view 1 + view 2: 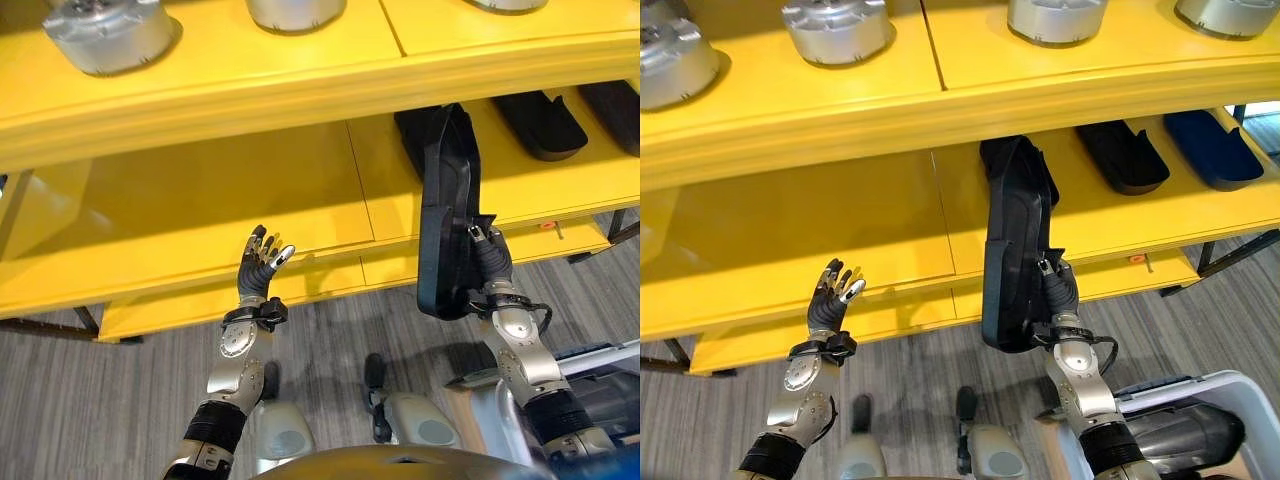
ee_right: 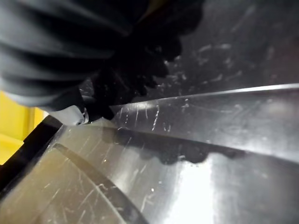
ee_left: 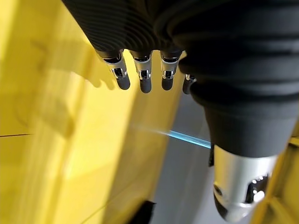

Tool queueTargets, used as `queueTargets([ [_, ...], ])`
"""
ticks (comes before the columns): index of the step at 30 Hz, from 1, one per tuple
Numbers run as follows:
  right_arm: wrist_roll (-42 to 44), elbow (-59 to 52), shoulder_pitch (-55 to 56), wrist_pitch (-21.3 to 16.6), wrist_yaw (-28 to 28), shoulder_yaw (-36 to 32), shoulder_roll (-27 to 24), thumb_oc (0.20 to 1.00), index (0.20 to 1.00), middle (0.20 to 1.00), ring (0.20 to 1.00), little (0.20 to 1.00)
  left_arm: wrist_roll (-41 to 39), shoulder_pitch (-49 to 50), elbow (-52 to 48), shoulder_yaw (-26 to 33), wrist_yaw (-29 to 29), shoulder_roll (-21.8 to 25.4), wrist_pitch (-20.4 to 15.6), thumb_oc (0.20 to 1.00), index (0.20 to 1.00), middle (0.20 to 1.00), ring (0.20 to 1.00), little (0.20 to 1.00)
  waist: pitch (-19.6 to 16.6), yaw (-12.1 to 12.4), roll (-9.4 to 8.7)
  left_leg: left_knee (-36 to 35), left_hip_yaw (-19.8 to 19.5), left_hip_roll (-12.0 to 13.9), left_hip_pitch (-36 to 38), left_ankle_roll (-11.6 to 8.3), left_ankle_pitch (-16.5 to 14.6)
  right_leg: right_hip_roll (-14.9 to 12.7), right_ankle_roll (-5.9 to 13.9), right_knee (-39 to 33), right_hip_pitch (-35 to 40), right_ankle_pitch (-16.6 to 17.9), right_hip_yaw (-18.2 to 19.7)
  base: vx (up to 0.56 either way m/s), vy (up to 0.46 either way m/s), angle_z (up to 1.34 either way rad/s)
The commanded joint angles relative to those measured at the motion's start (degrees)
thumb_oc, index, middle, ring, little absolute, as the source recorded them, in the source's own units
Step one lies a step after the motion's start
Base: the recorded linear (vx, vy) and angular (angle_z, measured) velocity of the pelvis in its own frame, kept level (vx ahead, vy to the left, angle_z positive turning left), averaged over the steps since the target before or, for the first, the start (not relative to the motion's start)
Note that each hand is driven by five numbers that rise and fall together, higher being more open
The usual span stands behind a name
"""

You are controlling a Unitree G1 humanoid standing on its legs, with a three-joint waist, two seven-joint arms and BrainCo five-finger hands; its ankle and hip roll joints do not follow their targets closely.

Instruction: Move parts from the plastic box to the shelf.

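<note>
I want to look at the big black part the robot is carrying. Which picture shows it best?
The right eye view: the whole black part shows, held by the right hand at the yellow shelf. The left eye view shows it similarly. The right wrist view shows its scratched surface up close.

Grey wood-grain floor (image 1: 120,390) lies under dark metal shelf legs (image 1: 88,320), evenly lit.

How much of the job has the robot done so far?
A black part and a blue part already lie on the yellow shelf. The right hand grips a long black part, its top at that shelf. The left hand is open. A dark piece waits in the plastic box.
</note>
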Motion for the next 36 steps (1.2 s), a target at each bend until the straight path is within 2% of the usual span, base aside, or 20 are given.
queueTargets([
  [1,-0.05,-4.54,-0.16,-3.94,1.25,-0.29,1.40,0.200,0.200,0.200,0.200,0.200,1.81,3.03,-5.60,2.43,0.39,2.95,-2.90,1.000,1.000,1.000,1.000,1.000,-4.97,2.36,-3.31,-0.83,2.57,-3.08,-0.14,0.98,1.56,-12.13,9.88,2.50,5.27,-3.19,4.82,0.16,0.324,0.02],
  [3,-0.06,-4.68,-0.24,-3.33,1.54,0.04,2.07,0.200,0.200,0.200,0.200,0.200,2.26,2.95,-5.97,2.74,0.65,3.65,-2.93,1.000,1.000,1.000,1.000,1.000,-5.44,2.81,-4.22,-0.39,3.46,-5.17,-0.26,2.23,-0.01,-14.67,11.44,2.29,5.51,-2.51,4.21,0.11,0.293,0.00],
  [7,0.08,-4.13,-1.30,-2.95,2.09,0.93,2.64,0.200,0.200,0.200,0.200,0.200,2.80,2.59,-5.66,2.70,1.05,3.94,-2.86,1.000,1.000,1.000,1.000,1.000,-5.86,3.42,-5.04,0.43,3.94,-6.86,-0.93,3.20,-1.28,-16.47,12.62,2.22,5.26,-1.49,3.83,0.04,0.130,0.16],
  [11,0.83,-1.08,-6.13,-1.86,2.64,3.30,3.64,0.200,0.200,0.200,0.200,0.200,3.34,2.50,-5.62,2.14,1.17,4.01,-2.05,1.000,1.000,1.000,1.000,1.000,-6.64,5.13,-6.48,1.14,4.84,-8.89,-1.50,4.48,-3.06,-18.87,14.24,1.71,4.92,1.19,2.87,0.05,0.106,0.16],
  [16,4.03,6.47,-15.83,-1.41,2.14,6.74,4.27,0.200,0.200,0.200,0.200,0.200,3.18,0.14,-5.80,-0.28,0.92,5.09,-1.91,1.000,1.000,1.000,1.000,1.000,-4.82,6.96,-7.32,4.28,4.10,-8.26,-5.31,3.88,-3.33,-18.59,14.06,2.00,3.75,0.97,1.05,-0.02,-0.030,0.03],
  [18,4.55,9.58,-22.51,-1.46,0.32,8.49,5.01,0.200,0.200,0.200,0.200,0.200,1.88,-2.03,-6.96,-2.12,1.35,5.66,-2.32,1.000,1.000,1.000,1.000,1.000,-1.90,8.32,-7.50,7.47,3.04,-6.92,-9.51,3.20,-3.21,-17.79,13.31,3.42,1.33,0.07,-0.33,-0.18,-0.152,0.23],
  [19,3.90,10.11,-27.01,-1.55,-1.25,8.61,5.12,0.200,0.200,0.200,0.200,0.200,1.22,-3.00,-8.06,-2.98,1.59,5.85,-2.55,1.000,1.000,1.000,1.000,1.000,0.31,8.91,-7.23,9.20,2.22,-6.57,-12.15,2.89,-3.28,-17.25,12.73,4.76,-0.52,-0.87,-1.11,-0.16,-0.131,0.33],
  [20,3.90,10.12,-27.02,-1.56,-1.25,8.61,5.12,0.200,0.200,0.200,0.200,0.200,1.22,-3.01,-8.06,-2.97,1.59,5.84,-2.55,1.000,1.000,1.000,1.000,1.000,0.29,8.90,-7.22,9.24,2.21,-6.56,-12.20,2.89,-3.29,-17.24,12.73,4.78,-0.55,-0.88,-1.11,-0.18,-0.090,0.33],
  [21,3.32,10.69,-30.85,-1.86,-3.06,7.95,4.12,0.200,0.200,0.200,0.200,0.200,1.27,-4.29,-8.96,-3.42,2.09,6.50,-2.93,1.000,1.000,1.000,1.000,1.000,2.80,9.19,-6.61,11.38,1.55,-6.46,-15.43,2.54,-3.13,-17.19,12.24,7.01,-3.23,-1.48,-1.46,-0.14,-0.039,0.17],
  [26,3.69,10.95,-37.51,-3.15,-7.25,5.67,2.69,0.200,0.200,0.200,0.200,0.200,1.71,-5.58,-9.94,-5.14,3.27,7.16,-3.23,1.000,1.000,1.000,1.000,1.000,6.67,9.32,-5.04,16.54,0.11,-6.81,-22.72,2.50,-3.68,-17.39,11.50,13.84,-10.57,-3.39,-0.99,-0.13,-0.006,0.12],
  [29,2.80,11.70,-40.67,-3.42,-9.50,4.79,1.70,0.200,0.200,0.200,0.200,0.200,1.83,-5.90,-9.74,-6.09,3.90,7.13,-2.95,1.000,1.000,1.000,1.000,1.000,8.36,9.38,-4.44,20.54,-0.62,-7.06,-26.84,2.87,-5.31,-17.05,11.02,18.93,-15.45,-5.14,-0.02,-0.06,0.023,0.06],
  [36,0.59,15.83,-48.86,-4.32,-16.16,1.34,-2.90,0.200,0.200,0.200,0.200,0.200,2.11,-6.90,-11.94,-7.32,5.44,7.64,-3.51,1.000,1.000,1.000,1.000,1.000,9.72,8.90,-3.45,26.07,-2.30,-8.43,-35.66,3.26,-6.47,-17.29,9.98,26.41,-24.17,-7.87,0.70,-0.05,0.008,0.07],
])
